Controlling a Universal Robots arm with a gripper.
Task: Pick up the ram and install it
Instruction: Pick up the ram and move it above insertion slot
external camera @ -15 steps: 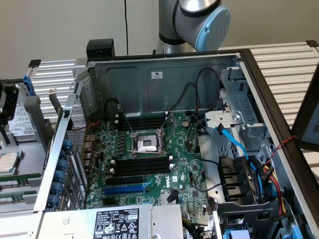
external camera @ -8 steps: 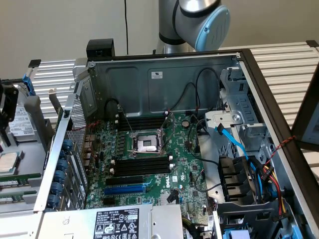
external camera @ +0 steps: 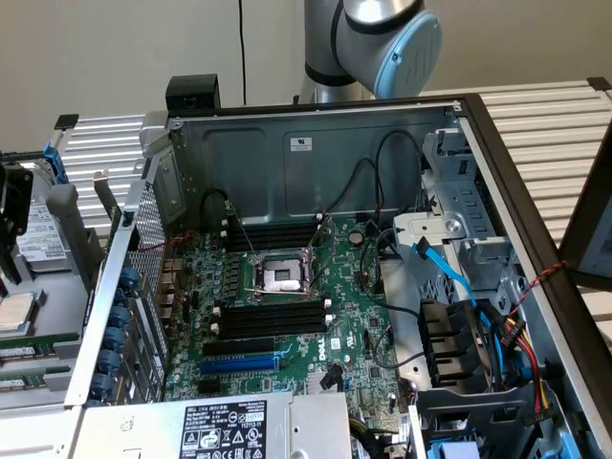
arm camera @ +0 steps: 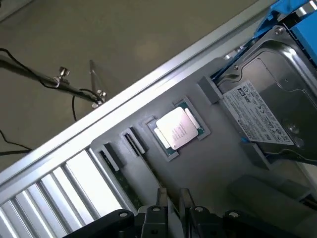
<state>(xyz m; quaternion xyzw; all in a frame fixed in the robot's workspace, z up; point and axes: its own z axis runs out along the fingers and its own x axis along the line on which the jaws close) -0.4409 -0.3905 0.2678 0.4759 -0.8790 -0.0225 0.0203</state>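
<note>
**Open fingers above the parts tray, ram not yet picked up**

A ribbed metal worktop (external camera: 545,124) in front of a plain pale wall carries an open computer case (external camera: 316,134). In the wrist view the fingers (arm camera: 154,215) stand apart with nothing between them. They hang over a grey tray (arm camera: 208,163).

A silver processor chip (arm camera: 177,128) sits in a square recess of the tray, near the fingers. Further out, a hard drive (arm camera: 277,99) with a white label lies beside a blue plastic piece (arm camera: 297,20).

The ram (external camera: 38,341) shows in the exterior view as a thin green strip lying in this tray. It is at the exterior view's left, outside the case and well apart from the motherboard (external camera: 354,325).

On that board the long black slots (external camera: 273,317) beside the processor socket (external camera: 282,277) hold no stick. The blue slot (external camera: 239,364) lies just beyond them, towards the power supply (external camera: 225,430). The arm (external camera: 382,38) rises behind the case's back wall.
</note>
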